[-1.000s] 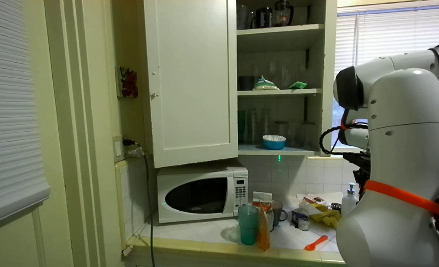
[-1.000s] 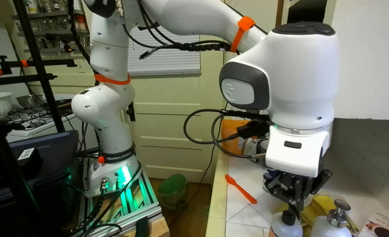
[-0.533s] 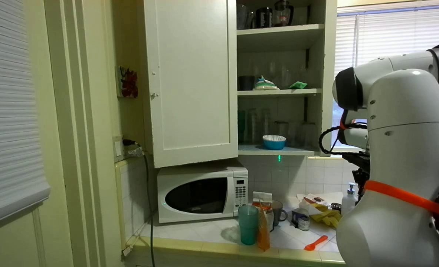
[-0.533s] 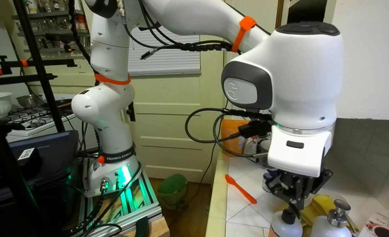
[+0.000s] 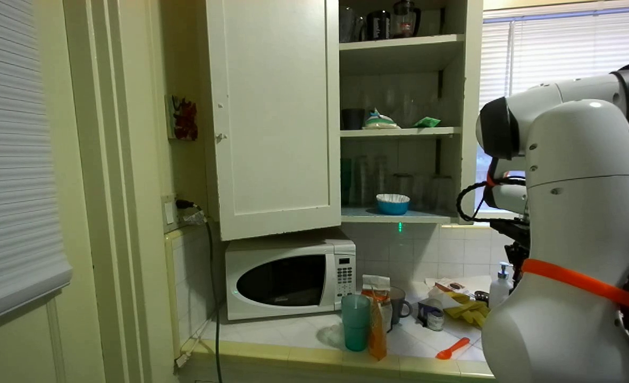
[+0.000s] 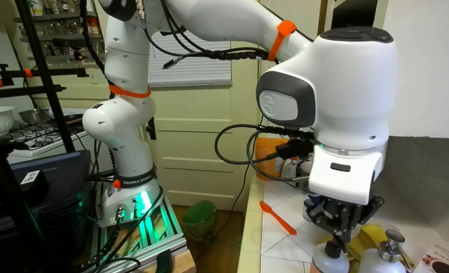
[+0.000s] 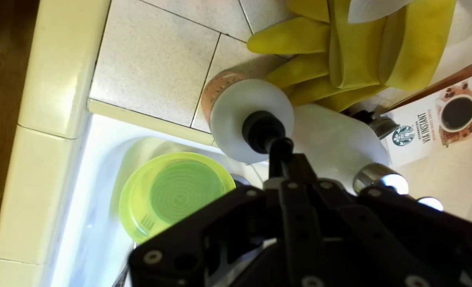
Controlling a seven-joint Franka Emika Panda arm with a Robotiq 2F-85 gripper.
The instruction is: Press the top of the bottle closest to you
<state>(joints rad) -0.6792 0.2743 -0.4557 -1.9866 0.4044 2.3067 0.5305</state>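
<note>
Fingers (image 7: 301,172), bottle top (image 7: 260,128) — contact unclear

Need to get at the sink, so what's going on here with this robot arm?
The robot arm is positioned over a pump bottle beside the sink; the job is to press its top. The pincer looks closed and points down, right at the black pump head, but I can't tell whether the head is touched or pressed down. The bottle stands upright, with a silver-topped dispenser next to it and a green container in the sink.
</note>
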